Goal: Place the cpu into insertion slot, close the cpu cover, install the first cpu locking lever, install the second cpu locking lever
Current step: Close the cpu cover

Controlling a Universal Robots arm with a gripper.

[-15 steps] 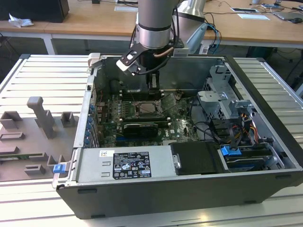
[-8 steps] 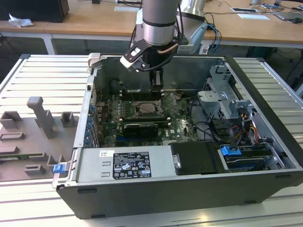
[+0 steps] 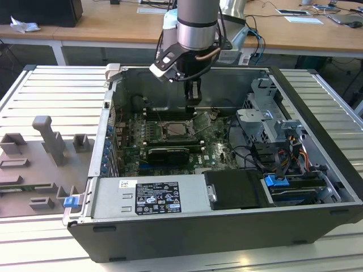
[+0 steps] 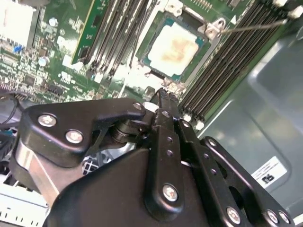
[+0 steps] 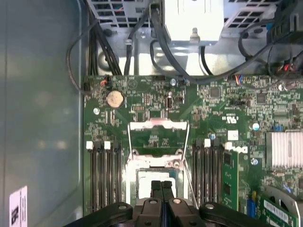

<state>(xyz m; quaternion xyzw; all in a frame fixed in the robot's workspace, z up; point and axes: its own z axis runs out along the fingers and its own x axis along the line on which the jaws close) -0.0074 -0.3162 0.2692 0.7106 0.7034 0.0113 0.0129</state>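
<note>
Clock directions are taken from the insertion slot (image 3: 177, 131) in the exterior view. The case is open overhead, and the gripper (image 3: 193, 101) hangs in that shaft toward 1 o'clock, its fingers pressed together. At 3 o'clock the cpu cover (image 3: 201, 121) stands tilted up, with the drive cage (image 3: 262, 116) and cables (image 3: 249, 154) beyond it. At 6 o'clock the graphics card (image 3: 167, 154) rises, then the power supply (image 3: 110, 198). At 9 o'clock the low green board (image 3: 129, 139) runs to the case wall (image 3: 105, 141). Thin lever wires (image 5: 128, 142) flank the slot in the first wrist view.

Arm (image 3: 197, 22) vertical, gripper (image 3: 193, 102) downward, fingers (image 5: 155, 188) tight together.
</note>
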